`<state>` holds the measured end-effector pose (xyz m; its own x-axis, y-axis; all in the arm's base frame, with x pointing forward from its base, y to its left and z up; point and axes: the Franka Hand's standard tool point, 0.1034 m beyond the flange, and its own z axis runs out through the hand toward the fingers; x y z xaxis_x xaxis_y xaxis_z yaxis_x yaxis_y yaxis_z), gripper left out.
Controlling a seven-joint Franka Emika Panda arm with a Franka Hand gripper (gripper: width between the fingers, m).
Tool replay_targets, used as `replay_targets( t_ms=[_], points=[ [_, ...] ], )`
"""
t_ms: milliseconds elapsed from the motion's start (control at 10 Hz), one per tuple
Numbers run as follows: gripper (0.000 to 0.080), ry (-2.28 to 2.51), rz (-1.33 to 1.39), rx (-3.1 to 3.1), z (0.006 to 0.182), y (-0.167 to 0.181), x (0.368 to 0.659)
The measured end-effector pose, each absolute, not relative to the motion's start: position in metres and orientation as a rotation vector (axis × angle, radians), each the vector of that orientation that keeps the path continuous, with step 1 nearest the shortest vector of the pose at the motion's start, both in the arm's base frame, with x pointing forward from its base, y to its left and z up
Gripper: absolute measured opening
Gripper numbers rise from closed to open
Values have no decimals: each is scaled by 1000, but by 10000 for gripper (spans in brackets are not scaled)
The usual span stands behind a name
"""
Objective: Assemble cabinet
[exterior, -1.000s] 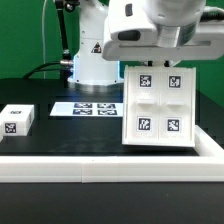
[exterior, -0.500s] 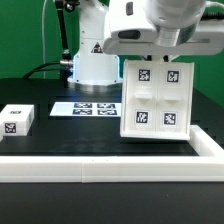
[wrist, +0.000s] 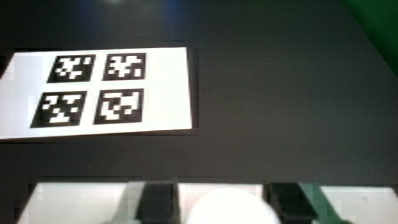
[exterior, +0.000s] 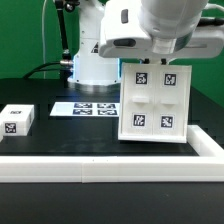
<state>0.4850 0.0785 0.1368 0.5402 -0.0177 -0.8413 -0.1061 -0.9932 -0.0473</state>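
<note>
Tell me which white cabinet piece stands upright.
The big four-tag panel at the exterior view's right; the small block sits low at the left.

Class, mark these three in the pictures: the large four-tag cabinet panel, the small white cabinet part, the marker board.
large cabinet panel (exterior: 155,100): exterior view, centre of its tagged face.
small cabinet part (exterior: 15,124): exterior view, its tagged front.
marker board (wrist: 95,87): wrist view, white gap between its four tags.
</note>
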Motion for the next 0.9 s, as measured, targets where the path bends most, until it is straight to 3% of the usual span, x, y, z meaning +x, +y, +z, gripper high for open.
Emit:
replay_targets(
  t_ms=[100, 300, 400, 500, 600, 900],
  points=[
    [225, 108, 1460, -2675, 137, 78, 485],
    [540, 108, 1460, -2675, 137, 78, 485],
    [540, 108, 1460, -2675, 137, 78, 485],
    [728, 108, 1460, -2675, 137, 78, 485],
    [778, 108, 1460, -2675, 137, 78, 485],
    [798, 103, 1448, -2681, 136, 78, 485]
  ],
)
